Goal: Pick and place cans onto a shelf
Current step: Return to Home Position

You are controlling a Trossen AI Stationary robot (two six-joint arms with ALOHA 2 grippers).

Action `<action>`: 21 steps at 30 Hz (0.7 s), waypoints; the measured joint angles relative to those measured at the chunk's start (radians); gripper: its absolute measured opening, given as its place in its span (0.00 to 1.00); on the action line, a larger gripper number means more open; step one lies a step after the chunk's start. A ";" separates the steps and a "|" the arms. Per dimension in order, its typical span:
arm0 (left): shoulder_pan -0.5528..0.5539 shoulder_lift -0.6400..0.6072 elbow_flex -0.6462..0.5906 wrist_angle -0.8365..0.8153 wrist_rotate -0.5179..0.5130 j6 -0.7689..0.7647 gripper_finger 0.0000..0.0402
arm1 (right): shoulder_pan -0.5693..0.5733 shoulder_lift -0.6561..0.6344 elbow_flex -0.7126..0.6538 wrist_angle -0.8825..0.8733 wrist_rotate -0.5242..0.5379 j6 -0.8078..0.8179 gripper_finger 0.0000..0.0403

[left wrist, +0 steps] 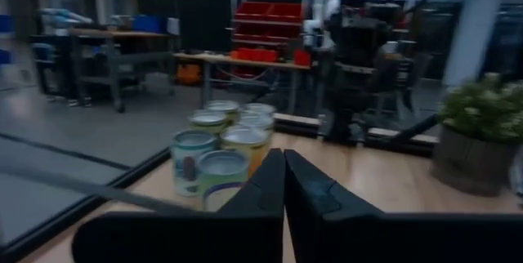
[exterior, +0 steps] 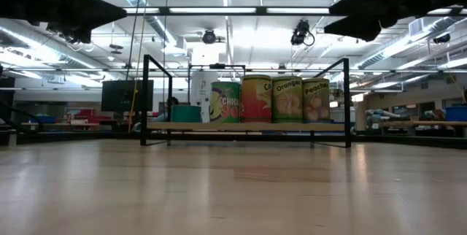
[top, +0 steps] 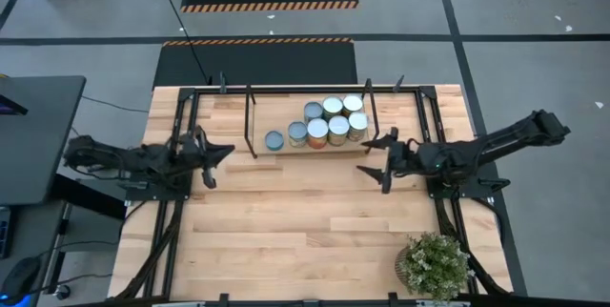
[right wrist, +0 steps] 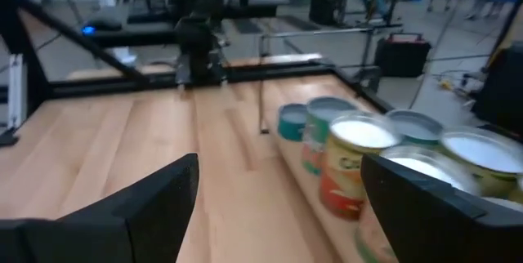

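Observation:
Several cans [top: 329, 121] with silver or bluish tops stand upright in a cluster on the light-wood shelf [top: 286, 149] with black rods at the table's far middle. A shorter teal can [top: 274, 139] stands at their left. In the low view the cans [exterior: 271, 99] show orange and green labels. My left gripper [top: 229, 152] is shut and empty, above the table to the left of the shelf; its wrist view [left wrist: 283, 169] looks at the cans [left wrist: 221, 169]. My right gripper [top: 374, 154] is open and empty, to the right of the shelf, with the cans [right wrist: 351, 161] ahead of its fingers [right wrist: 278, 193].
A potted plant [top: 434, 264] stands at the table's near right corner. Black frame rods [top: 181, 126] run along the table's left, right and far sides. Bare wooden tabletop [top: 295, 221] lies between the shelf and the near edge.

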 joint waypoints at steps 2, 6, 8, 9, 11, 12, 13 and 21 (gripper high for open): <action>0.005 -0.036 0.000 -0.040 -0.033 -0.001 0.02 | -0.005 -0.054 -0.020 -0.007 0.010 -0.001 0.87; 0.001 -0.097 0.000 -0.096 -0.048 -0.034 0.02 | -0.013 -0.142 -0.071 -0.014 0.014 -0.002 0.87; -0.009 -0.113 -0.012 -0.104 -0.049 -0.055 0.01 | -0.015 -0.175 -0.100 -0.011 0.014 0.000 0.87; -0.014 -0.117 -0.025 -0.103 -0.049 -0.064 0.01 | -0.015 -0.190 -0.116 -0.004 0.015 0.002 0.87; -0.020 -0.117 -0.056 -0.086 -0.049 -0.089 0.01 | -0.015 -0.214 -0.148 0.014 0.015 0.008 0.87; -0.023 -0.117 -0.074 -0.076 -0.049 -0.103 0.01 | -0.015 -0.224 -0.160 0.018 0.015 0.014 0.87; -0.026 -0.117 -0.087 -0.066 -0.050 -0.106 0.01 | -0.015 -0.234 -0.169 0.018 0.015 0.017 0.87; -0.025 -0.117 -0.098 -0.022 -0.079 -0.047 0.00 | -0.015 -0.345 -0.232 0.024 0.015 -0.026 0.87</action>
